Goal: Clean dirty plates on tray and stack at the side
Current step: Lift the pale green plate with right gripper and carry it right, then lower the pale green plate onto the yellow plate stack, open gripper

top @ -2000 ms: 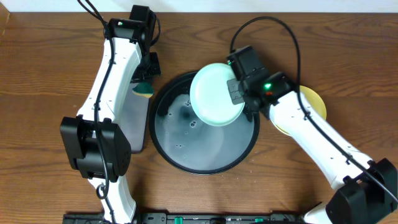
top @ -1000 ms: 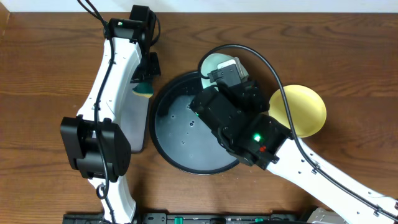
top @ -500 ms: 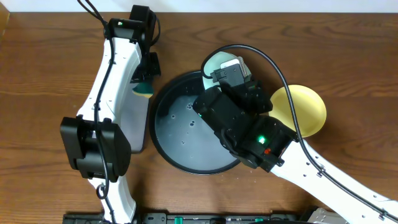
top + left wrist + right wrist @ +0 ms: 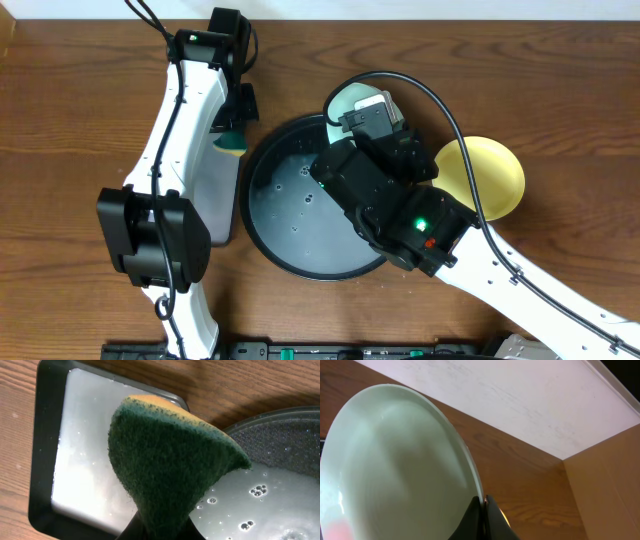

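My right gripper (image 4: 482, 502) is shut on the rim of a pale mint plate (image 4: 395, 460) and holds it tilted up on edge. From overhead only a sliver of that plate (image 4: 348, 100) shows, beyond the far right rim of the round black tray (image 4: 262, 215). The tray holds soapy water. A pale yellow plate (image 4: 492, 178) lies on the table to the tray's right. My left gripper (image 4: 165, 532) is shut on a green and yellow sponge (image 4: 170, 460), over the gap between the two trays.
A dark grey rectangular tray (image 4: 45, 435) with cloudy water lies left of the round tray (image 4: 280, 435), partly under my left arm (image 4: 185, 120). My right arm (image 4: 400, 215) covers the round tray's right side. A tan panel (image 4: 610, 485) stands at the table's right end.
Two seconds ago the mint plate was face up over the tray. The right arm has since swung over the tray and tipped the plate on edge. The left arm has stayed still.
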`<control>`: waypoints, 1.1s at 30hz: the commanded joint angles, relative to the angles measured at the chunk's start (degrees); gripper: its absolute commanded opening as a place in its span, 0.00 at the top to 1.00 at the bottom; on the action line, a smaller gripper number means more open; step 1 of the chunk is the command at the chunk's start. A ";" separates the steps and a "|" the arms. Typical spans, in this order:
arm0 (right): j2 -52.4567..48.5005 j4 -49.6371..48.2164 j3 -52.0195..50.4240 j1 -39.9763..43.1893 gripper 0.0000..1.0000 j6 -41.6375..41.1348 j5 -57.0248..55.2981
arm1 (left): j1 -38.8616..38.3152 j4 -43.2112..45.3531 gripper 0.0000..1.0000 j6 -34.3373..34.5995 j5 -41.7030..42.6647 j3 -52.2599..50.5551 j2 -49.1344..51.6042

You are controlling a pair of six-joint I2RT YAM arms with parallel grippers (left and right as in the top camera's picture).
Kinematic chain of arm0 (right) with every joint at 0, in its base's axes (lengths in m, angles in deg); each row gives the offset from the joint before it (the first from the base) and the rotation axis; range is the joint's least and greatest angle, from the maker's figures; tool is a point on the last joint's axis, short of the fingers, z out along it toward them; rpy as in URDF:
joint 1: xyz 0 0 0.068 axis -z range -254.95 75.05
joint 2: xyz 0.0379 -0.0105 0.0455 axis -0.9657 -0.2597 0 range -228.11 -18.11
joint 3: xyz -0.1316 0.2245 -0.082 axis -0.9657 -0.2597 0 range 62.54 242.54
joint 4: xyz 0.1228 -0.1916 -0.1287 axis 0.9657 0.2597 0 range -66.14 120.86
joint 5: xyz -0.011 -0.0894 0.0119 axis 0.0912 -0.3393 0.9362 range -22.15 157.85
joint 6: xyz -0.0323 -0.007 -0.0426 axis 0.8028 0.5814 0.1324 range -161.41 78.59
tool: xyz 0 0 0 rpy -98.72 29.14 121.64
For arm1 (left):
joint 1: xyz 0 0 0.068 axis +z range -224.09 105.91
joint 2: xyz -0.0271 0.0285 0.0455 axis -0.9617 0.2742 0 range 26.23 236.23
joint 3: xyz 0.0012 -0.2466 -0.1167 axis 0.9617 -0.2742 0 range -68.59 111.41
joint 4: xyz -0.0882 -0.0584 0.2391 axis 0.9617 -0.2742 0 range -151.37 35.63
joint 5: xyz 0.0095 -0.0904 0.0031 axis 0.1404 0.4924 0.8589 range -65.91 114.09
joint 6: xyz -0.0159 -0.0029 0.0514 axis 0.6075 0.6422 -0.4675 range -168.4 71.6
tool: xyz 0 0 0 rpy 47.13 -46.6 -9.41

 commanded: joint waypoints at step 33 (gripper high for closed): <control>0.17 11.63 -0.02 53.51 0.99 -6.71 51.34 | 0.28 0.66 0.92 -1.99 -0.66 0.96 -1.55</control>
